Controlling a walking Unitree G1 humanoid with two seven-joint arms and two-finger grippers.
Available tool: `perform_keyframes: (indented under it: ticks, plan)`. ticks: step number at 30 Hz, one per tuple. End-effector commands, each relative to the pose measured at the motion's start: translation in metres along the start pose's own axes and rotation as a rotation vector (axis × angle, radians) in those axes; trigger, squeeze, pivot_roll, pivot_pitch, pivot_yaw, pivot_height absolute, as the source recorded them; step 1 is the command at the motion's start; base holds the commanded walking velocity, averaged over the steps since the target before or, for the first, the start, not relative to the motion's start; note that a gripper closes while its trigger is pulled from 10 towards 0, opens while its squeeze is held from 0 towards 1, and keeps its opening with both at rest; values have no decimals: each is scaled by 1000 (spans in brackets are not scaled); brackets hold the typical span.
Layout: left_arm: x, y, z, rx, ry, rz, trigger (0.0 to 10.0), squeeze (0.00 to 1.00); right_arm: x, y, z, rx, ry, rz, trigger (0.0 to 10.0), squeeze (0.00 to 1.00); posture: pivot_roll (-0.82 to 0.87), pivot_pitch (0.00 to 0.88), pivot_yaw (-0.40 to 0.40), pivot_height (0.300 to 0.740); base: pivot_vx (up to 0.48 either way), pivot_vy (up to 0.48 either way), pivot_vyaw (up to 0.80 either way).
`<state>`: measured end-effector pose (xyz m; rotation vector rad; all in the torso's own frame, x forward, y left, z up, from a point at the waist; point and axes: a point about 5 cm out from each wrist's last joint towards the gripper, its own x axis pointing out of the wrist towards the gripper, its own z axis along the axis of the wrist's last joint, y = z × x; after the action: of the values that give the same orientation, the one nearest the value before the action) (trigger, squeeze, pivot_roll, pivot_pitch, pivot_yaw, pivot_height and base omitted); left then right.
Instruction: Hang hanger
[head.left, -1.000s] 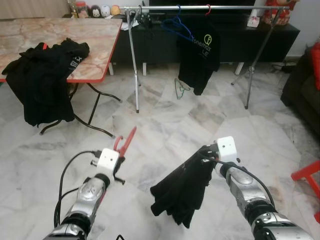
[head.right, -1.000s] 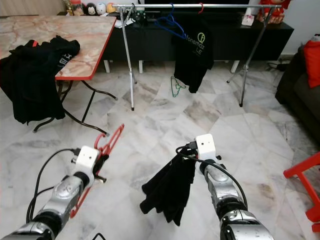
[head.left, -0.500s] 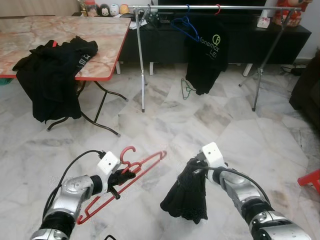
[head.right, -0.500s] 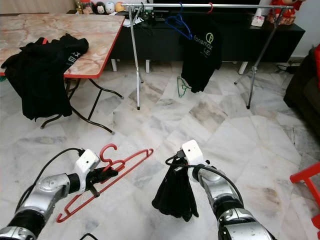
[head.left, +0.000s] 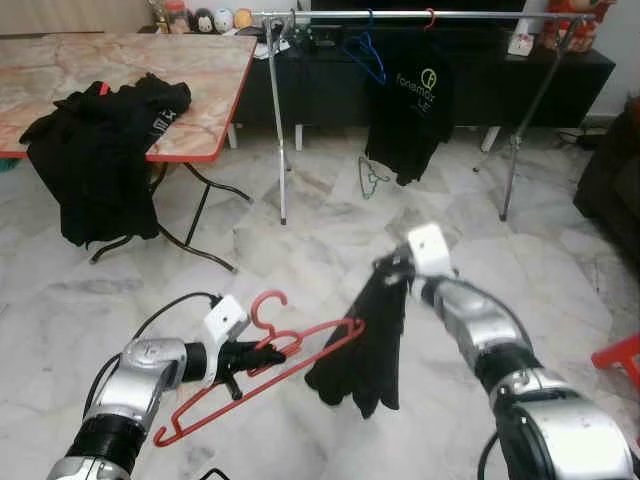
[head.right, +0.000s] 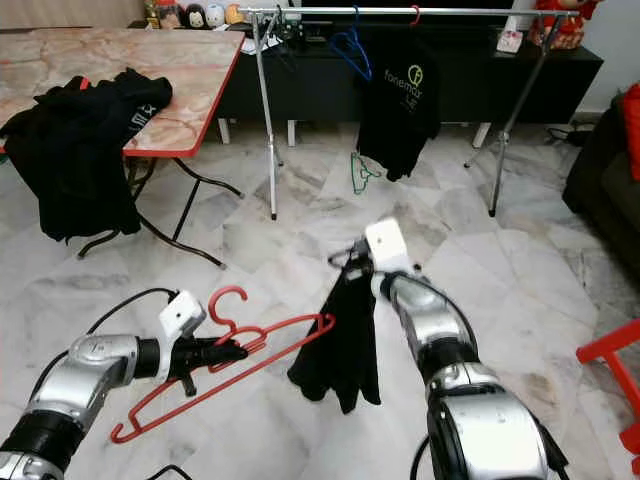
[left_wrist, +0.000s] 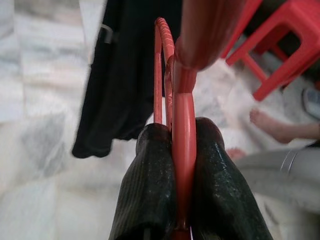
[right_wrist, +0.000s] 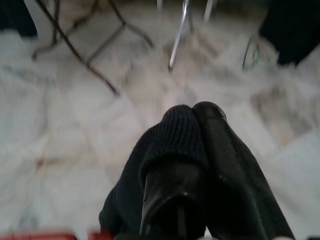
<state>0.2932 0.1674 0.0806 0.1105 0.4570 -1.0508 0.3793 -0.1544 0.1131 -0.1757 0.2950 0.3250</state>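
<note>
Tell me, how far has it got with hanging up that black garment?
Done: one black shirt already hangs on the rail. In hand: the left gripper is shut on the red hanger, and the right gripper pinches the black garment up off the floor, the hanger's tip beside it. Left: getting the garment onto the hanger, then hooking it on the rail. More black clothes lie on the table.

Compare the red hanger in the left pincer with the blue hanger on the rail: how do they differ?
The red hanger is pinched in the left pincer and lies tilted low over the floor; the blue hanger hangs by its hook from the rail. The red hanger's end nearly reaches the black garment held in the right pincer; the blue hanger hangs beside a black shirt. Both carry no clothing.
</note>
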Motion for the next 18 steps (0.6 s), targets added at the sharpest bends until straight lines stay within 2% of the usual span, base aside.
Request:
perform_keyframes:
  ticks: [1,5,13,18]
  plan:
    - [-1,-3,19,28,-45,-43,10000,0,3,5,25,-21,-85,25,10000,0,-81,0,-38,740,0,0,0]
    - [-4,-6,24,50,-43,-61,10000,0,4,12,24,-42,-83,60,10000,0,-77,0,-42,740,0,0,0]
    - [-1,-1,30,75,-61,73,10000,0,1,16,10,-33,-45,77,10000,0,-76,0,-45,740,0,0,0]
    - [-2,2,31,84,-67,115,10000,0,-1,13,5,-39,-30,74,10000,0,-81,0,-45,740,0,0,0]
